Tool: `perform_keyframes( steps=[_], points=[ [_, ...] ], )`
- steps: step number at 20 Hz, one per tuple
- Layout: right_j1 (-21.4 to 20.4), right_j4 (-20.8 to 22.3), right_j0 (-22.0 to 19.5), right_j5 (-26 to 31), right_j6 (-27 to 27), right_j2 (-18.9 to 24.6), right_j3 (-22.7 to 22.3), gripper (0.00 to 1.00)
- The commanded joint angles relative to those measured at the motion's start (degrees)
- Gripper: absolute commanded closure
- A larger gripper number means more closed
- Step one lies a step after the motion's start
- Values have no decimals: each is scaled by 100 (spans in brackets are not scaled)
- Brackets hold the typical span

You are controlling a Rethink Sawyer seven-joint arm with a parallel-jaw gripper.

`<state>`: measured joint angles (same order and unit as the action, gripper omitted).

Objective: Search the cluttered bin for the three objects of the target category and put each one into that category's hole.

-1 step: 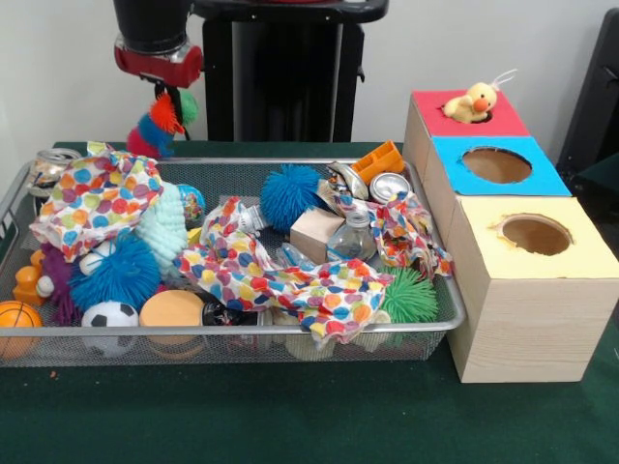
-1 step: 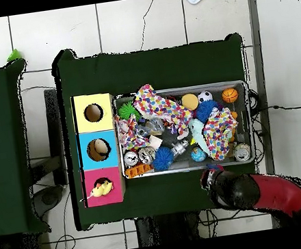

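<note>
Front view. We log a green table (image 1: 290, 425) before a pale wall. On it, a wire bin (image 1: 232, 343) crammed with clutter: a polka-dot cloth (image 1: 280, 275), blue spiky balls (image 1: 290, 193), a green spiky ball (image 1: 411, 295), a soccer ball (image 1: 109, 315), a basketball (image 1: 17, 317), an orange ball (image 1: 172, 309), a wood block (image 1: 316, 232), a bottle (image 1: 353, 235) and cans (image 1: 387, 186). Beside the bin, touching its right end, we list three boxes in a row: yellow (image 1: 537, 290), blue (image 1: 498, 166), red (image 1: 464, 114), each with a hole on top. A plush duck (image 1: 472, 102) sits in the red box's hole. The gripper (image 1: 160, 97) is behind the bin's far edge, toward the left, clamped on a rainbow plush (image 1: 160, 124).

Overhead view. We note tiled floor (image 2: 132, 25) around the table (image 2: 152, 67). The boxes (image 2: 99, 149) lie left of the bin (image 2: 248, 102); the duck (image 2: 103, 188) sits in the red one. The arm (image 2: 274, 195) reaches just outside the bin's lower edge, toward the right; we cannot tell its grip here.
</note>
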<state>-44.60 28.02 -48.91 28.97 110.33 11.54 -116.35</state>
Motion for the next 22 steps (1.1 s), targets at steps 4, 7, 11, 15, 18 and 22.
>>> perform_keyframes(
  steps=[4,7,11,15,18,22],
  points=[
    [-745,-841,120,1775,-611,788,216,100],
    [-905,-948,146,1940,-609,859,246,100],
    [-877,-959,160,2051,-628,938,411,100],
    [-739,-877,150,1991,-700,1020,581,100],
    [-569,-705,135,1761,-744,1073,714,100],
    [-313,-423,97,1382,-749,1070,836,100]
  ],
)
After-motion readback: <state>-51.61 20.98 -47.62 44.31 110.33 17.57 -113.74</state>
